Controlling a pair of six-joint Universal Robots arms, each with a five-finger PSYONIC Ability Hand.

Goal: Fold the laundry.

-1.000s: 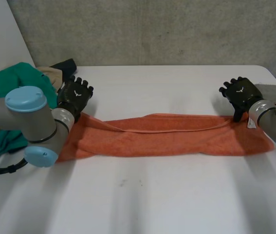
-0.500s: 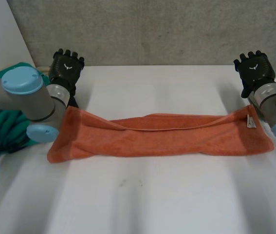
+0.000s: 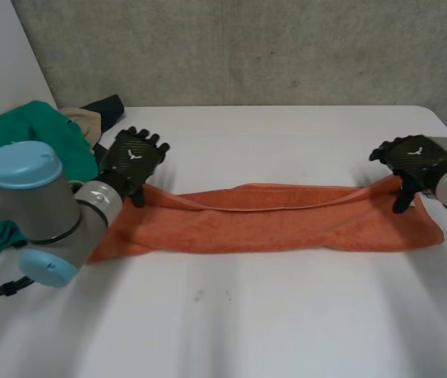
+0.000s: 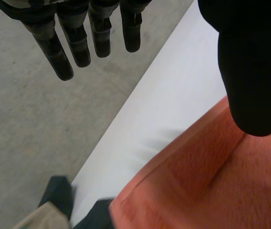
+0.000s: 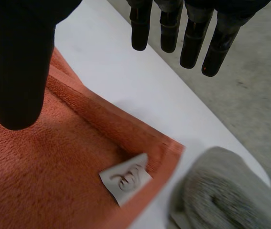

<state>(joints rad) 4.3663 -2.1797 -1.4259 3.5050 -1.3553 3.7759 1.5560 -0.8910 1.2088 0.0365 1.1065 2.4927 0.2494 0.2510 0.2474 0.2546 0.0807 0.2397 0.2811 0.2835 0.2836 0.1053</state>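
Note:
An orange towel [image 3: 270, 224], folded into a long band, lies flat across the white table [image 3: 286, 134]. My left hand [image 3: 132, 161] hovers at its far left corner, fingers [image 4: 78, 38] straight and spread, with the thumb [image 4: 252, 71] over the towel's [image 4: 221, 191] edge. Nothing is held in it. My right hand [image 3: 412, 157] is at the far right corner, also open. Its thumb [image 5: 16, 62] is above the towel [image 5: 39, 176], near a white label [image 5: 125, 179] on that corner.
A pile of green cloth [image 3: 18, 142] with beige cloth [image 3: 81, 122] and dark cloth [image 3: 105, 106] lies at the table's far left. A grey cloth [image 5: 221, 195] lies just past the towel's right corner. A concrete wall [image 3: 247, 47] stands behind the table.
Both hands lifted away toward the table's back, then came back down to the towel's far corners. The towel's left end has not visibly shifted.

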